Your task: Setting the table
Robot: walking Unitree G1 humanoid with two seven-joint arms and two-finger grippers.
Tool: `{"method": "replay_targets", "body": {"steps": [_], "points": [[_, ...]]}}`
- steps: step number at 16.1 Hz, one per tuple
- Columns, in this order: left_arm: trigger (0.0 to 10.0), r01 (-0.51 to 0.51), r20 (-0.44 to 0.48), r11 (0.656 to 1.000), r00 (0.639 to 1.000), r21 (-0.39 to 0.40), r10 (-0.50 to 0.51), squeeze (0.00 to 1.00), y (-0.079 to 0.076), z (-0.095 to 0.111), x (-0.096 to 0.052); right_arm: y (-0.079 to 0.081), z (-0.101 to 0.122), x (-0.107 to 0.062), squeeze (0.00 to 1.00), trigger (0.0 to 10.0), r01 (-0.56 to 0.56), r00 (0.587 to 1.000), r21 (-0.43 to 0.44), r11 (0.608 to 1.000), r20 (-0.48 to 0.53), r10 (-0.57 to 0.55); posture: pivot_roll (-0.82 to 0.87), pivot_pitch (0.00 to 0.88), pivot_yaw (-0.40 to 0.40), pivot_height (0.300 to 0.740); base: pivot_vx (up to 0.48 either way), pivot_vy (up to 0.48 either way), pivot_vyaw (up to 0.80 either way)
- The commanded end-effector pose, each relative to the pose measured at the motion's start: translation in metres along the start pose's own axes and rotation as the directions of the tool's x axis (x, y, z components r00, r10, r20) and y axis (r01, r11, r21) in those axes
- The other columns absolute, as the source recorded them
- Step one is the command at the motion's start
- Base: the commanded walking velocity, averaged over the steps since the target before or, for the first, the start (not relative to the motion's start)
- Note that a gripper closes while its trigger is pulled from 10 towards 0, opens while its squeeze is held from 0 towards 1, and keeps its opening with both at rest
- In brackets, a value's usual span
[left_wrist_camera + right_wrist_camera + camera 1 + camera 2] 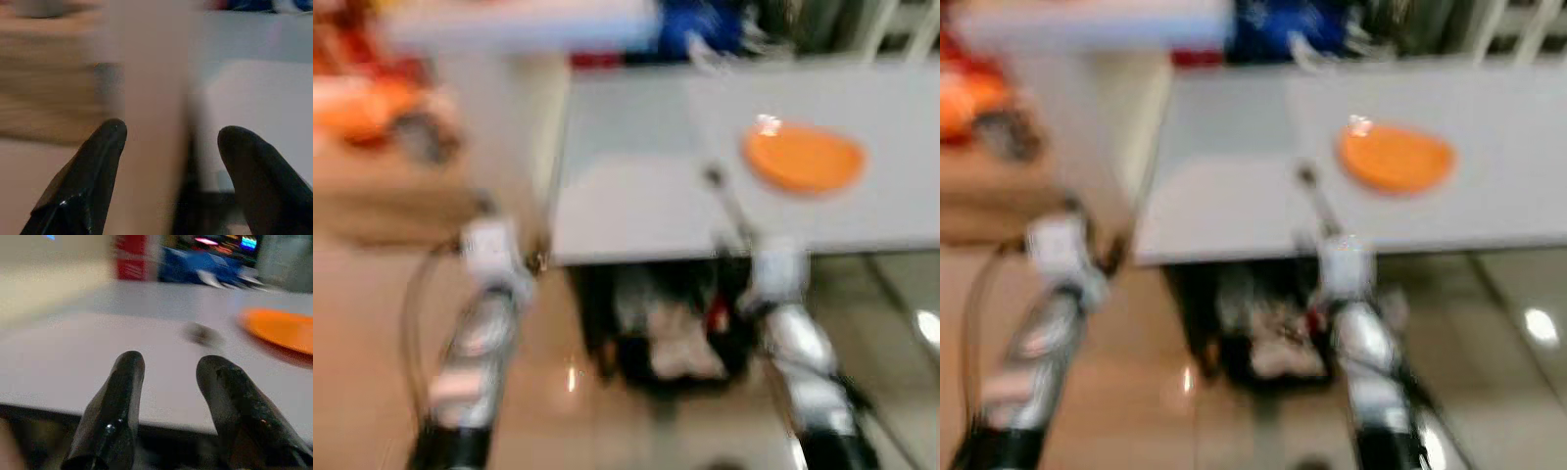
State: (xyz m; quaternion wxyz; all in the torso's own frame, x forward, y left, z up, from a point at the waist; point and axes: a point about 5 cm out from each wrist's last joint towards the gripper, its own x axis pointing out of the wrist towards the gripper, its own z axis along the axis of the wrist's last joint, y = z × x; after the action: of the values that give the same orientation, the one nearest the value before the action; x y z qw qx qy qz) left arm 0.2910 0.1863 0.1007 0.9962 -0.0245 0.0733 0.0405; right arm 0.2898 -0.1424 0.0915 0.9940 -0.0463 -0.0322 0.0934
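All views are blurred by motion. An orange plate (803, 157) lies on the grey table (636, 206), right of the middle. My right gripper (171, 369) reaches over the table's front edge, left of the plate (281, 328), and is open with nothing between its fingers. Just ahead of it a small dark thing (200, 333) rests on the tabletop, too blurred to identify. My left gripper (171, 134) is open and empty. It hangs off the table's left corner, above the floor.
Low wooden furniture (382, 196) with orange and red things (362, 108) stands to the left. Blue items (700, 24) sit at the table's far edge. A dark heap (666, 333) lies under the table on glossy tan floor (372, 372).
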Motion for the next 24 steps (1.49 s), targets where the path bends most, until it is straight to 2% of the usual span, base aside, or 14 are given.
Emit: {"method": "replay_targets", "body": {"steps": [1, 3, 4, 10, 14, 15, 17, 19, 22, 24], "points": [[10.0, 0.020, 0.025, 1.000, 0.999, 0.001, -0.020, 0.00, -0.008, 0.006, 0.001, -0.011, -0.002, -0.002, 0.00, 10.0, 0.026, 1.000, -0.020, 0.999, -0.016, -0.026, -0.14, 0.000, 0.070, 0.740, 0.000, 0.480, 0.00], [10.0, 0.011, 0.025, 1.000, 1.000, 0.009, -0.011, 0.00, -0.004, 0.006, 0.000, -0.011, -0.004, -0.001, 0.00, 10.0, 0.038, 0.999, 0.006, 0.999, -0.035, -0.038, -0.13, 0.000, 0.061, 0.740, 0.000, 0.480, 0.00], [10.0, 0.005, 0.024, 1.000, 1.000, 0.011, -0.006, 0.00, -0.002, 0.005, 0.000, -0.011, -0.006, -0.001, 1.00, 10.0, 0.041, 0.998, 0.008, 0.999, -0.048, -0.040, -0.12, 0.000, 0.055, 0.740, 0.000, 0.480, 0.00], [10.0, -0.001, 0.033, 0.999, 0.999, 0.037, 0.000, 0.00, 0.003, 0.008, -0.001, 0.000, -0.007, 0.003, 1.00, 10.0, -0.010, 0.999, 0.005, 1.000, -0.042, 0.010, -0.11, 0.000, 0.056, 0.740, 0.000, 0.480, 0.00], [10.0, 0.021, 0.041, 0.997, 0.999, 0.072, -0.024, 0.00, 0.001, 0.012, 0.004, -0.001, -0.005, 0.003, 1.00, 10.0, -0.003, 1.000, -0.038, 0.999, -0.028, 0.002, -0.12, 0.000, 0.056, 0.740, 0.000, 0.480, 0.00], [10.0, 0.017, 0.049, 0.997, 0.999, 0.071, -0.020, 0.00, 0.001, 0.013, 0.005, -0.001, -0.004, 0.003, 0.00, 10.0, -0.006, 1.000, -0.045, 0.999, -0.023, 0.005, -0.12, 0.000, 0.056, 0.740, 0.000, 0.000, 0.00], [10.0, 0.018, 0.051, 0.996, 0.998, 0.092, -0.023, 0.00, 0.001, 0.015, 0.009, -0.002, -0.005, 0.004, 0.00, 10.0, -0.001, 1.000, -0.053, 0.999, -0.030, -0.001, -0.12, 0.000, 0.055, 0.740, 0.000, 0.000, 0.00], [10.0, 0.054, 0.052, 0.996, 0.997, 0.074, -0.058, 0.00, -0.004, 0.017, 0.010, -0.002, -0.005, 0.005, 0.00, 10.0, -0.002, 1.000, -0.059, 0.998, -0.029, 0.001, -0.13, 0.000, 0.054, 0.740, 0.000, 0.000, 0.00], [10.0, 0.085, 0.082, 0.994, 0.992, 0.070, -0.091, 0.00, -0.010, 0.020, 0.006, -0.002, -0.004, 0.004, 0.00, 10.0, 0.011, 1.000, -0.058, 0.998, -0.018, -0.012, -0.13, 0.000, 0.059, 0.740, 0.419, 0.000, 0.00], [10.0, 0.114, 0.111, 0.989, 0.986, 0.091, -0.123, 0.00, -0.014, 0.025, 0.007, -0.005, 0.008, 0.007, 0.00, 10.0, 0.062, 0.997, -0.088, 0.994, 0.056, -0.057, -0.12, 0.000, 0.063, 0.740, 0.480, 0.000, 0.00]]}}
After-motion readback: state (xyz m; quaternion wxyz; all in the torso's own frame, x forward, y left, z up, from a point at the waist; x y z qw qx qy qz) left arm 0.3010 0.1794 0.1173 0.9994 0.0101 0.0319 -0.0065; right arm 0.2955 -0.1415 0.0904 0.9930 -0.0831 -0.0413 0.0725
